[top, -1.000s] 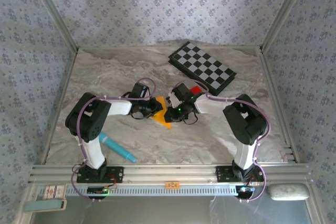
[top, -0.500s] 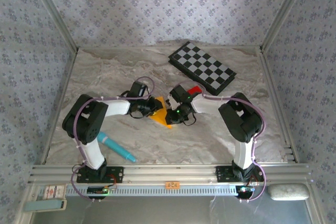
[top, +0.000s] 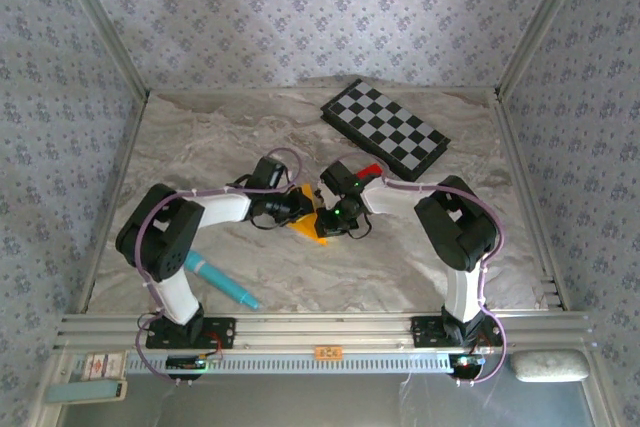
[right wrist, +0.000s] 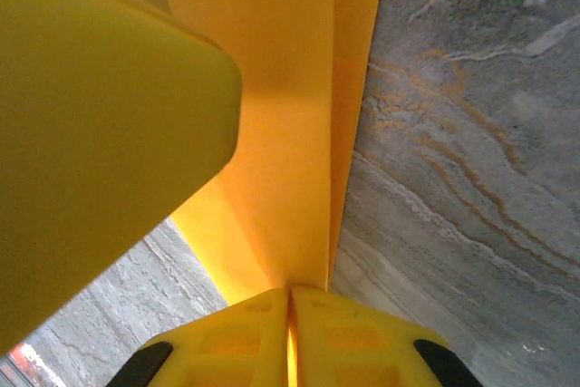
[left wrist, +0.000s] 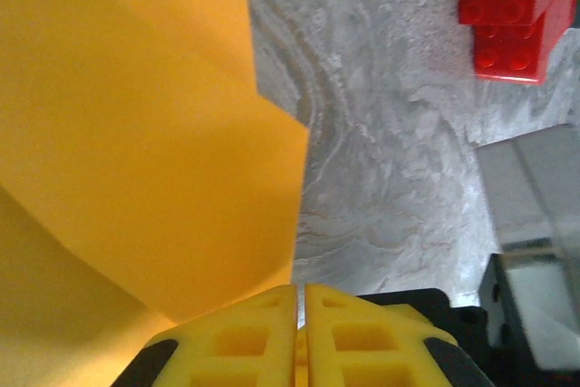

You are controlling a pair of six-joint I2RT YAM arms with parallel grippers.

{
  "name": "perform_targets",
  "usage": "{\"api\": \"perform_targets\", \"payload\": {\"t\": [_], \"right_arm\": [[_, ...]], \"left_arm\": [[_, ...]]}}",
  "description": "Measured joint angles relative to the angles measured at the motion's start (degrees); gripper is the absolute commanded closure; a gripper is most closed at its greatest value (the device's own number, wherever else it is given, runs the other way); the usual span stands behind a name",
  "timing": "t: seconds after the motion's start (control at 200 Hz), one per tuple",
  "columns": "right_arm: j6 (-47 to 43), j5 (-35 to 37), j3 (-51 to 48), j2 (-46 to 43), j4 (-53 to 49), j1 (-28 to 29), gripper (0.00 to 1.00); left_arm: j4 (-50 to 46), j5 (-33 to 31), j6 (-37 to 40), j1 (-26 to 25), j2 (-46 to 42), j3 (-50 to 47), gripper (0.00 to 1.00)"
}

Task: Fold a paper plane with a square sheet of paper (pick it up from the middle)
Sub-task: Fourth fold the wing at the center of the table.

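Both arms have edged inward since a second ago. The left gripper point(top: 293, 206) and right gripper point(top: 330, 217) are now nearly nose to nose. Each one's waffled yellow fingertips point(right wrist: 245, 337) are pressed tight on the paper plane point(top: 308, 226) between them. The paper is smooth, matte orange-yellow, a creased wedge whose tip pokes out beside the right gripper. Beyond the left gripper, a glossy studded red brick point(left wrist: 506, 8) sits on the grey marbled tabletop point(top: 200, 147).

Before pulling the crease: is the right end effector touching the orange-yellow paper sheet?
Touching. Right wrist view shows the orange-yellow paper sheet pinched between the shut fingers of the right end effector.
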Motion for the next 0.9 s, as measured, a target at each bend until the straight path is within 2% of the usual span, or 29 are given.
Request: {"api": "perform_targets", "payload": {"t": [0.305, 0.465, 0.9], "right_arm": [[-0.2, 0.3, 0.8, 0.5, -1.1, 0.1, 0.89], [-0.5, 0.9, 1.0, 0.6, -1.7, 0.3, 0.89], [-1.7, 2.9, 1.4, 0.6, -2.5, 0.9, 0.89]], "left_arm": [[-3.7, -0.7, 2.5, 0.0, 3.1, 1.5, 0.89], [-7.2, -3.2, 5.0, 0.4, 3.6, 3.8, 0.90], [-13.4, -1.2, 11.7, 7.5, 7.6, 9.9, 0.89]]}}
